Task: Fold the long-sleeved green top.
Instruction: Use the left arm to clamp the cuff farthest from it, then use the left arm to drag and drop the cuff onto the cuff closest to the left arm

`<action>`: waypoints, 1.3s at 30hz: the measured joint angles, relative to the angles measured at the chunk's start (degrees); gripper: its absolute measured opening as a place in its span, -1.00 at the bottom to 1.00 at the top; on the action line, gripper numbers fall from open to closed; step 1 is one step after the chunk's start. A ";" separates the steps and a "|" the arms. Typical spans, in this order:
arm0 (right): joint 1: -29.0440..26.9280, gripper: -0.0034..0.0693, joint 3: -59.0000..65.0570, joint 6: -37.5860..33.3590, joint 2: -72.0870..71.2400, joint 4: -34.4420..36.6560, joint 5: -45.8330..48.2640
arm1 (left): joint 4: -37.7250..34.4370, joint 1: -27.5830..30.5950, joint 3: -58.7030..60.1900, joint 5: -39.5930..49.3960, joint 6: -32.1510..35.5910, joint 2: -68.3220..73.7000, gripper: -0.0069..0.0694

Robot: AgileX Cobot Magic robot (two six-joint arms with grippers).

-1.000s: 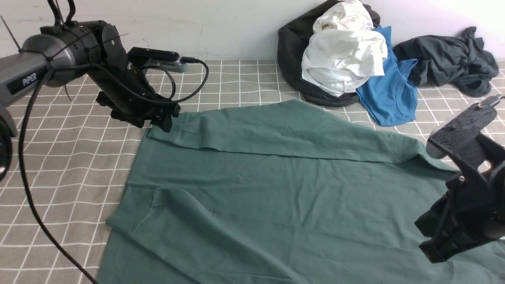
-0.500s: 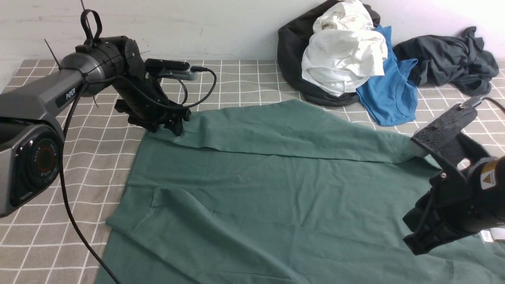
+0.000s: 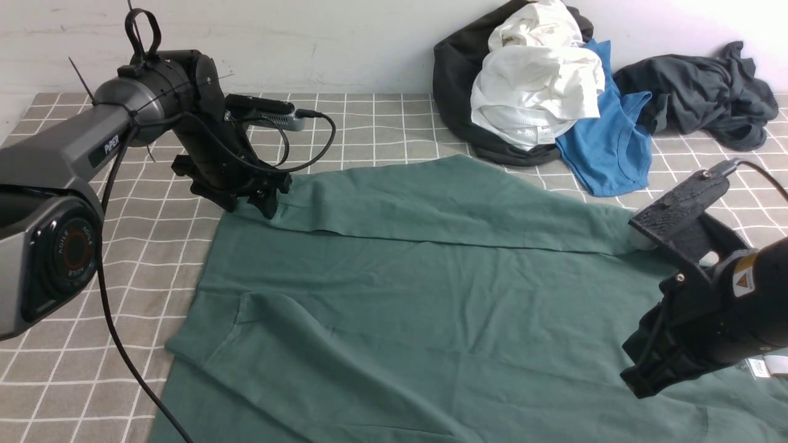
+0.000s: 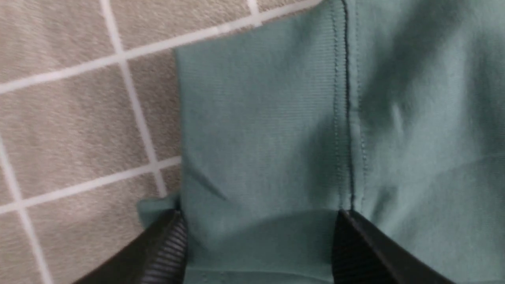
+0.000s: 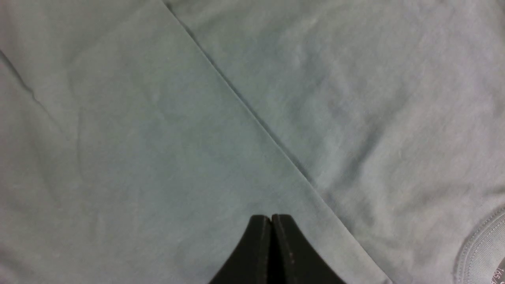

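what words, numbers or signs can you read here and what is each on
"PiPER": white letters on the grey left arm
"AGILE", perhaps: blurred red lettering on the black round base joint
"165": inside the ribbed collar of the dark green long-sleeved cotton top, cut off
Yellow warning triangle sticker on the black right arm: no words
White neck label and white garment's label: too small to read

The left arm (image 3: 61, 154), at nine o'clock in the front view, is a grey link lettered PIPER in white. Its round black joint cap (image 3: 64, 258) is ringed in red. A black cable (image 3: 111, 320) trails from the arm. The left end effector (image 3: 261, 200) is black, with ribbed fingers (image 4: 165, 248). The right arm (image 3: 726, 307), at four o'clock, is black, with a textured plate (image 3: 674, 212) and a yellow warning sticker (image 3: 743, 280).
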 joint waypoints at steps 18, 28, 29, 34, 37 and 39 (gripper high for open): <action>0.00 -0.93 0.00 0.00 0.00 -0.02 0.00 | -0.94 0.12 -0.12 0.50 1.10 -1.55 -0.76; 0.00 -0.93 -0.13 0.03 0.00 -0.94 0.75 | -3.67 0.12 1.09 8.82 2.47 -9.61 -0.76; 0.00 -0.93 -0.61 0.03 0.00 -1.32 2.72 | -3.85 0.12 3.93 10.60 2.47 -13.20 -0.76; 0.19 -0.93 -3.82 0.03 -0.48 -1.44 9.62 | -3.92 0.12 19.26 10.03 2.47 -24.85 -0.76; 1.08 -0.93 -5.02 0.03 -2.65 -0.98 13.02 | -3.96 0.12 34.21 6.26 2.42 -35.11 -0.76; 2.02 -0.93 -5.19 0.03 -4.54 -0.18 14.60 | -3.96 0.12 42.42 3.68 2.42 -40.61 -0.76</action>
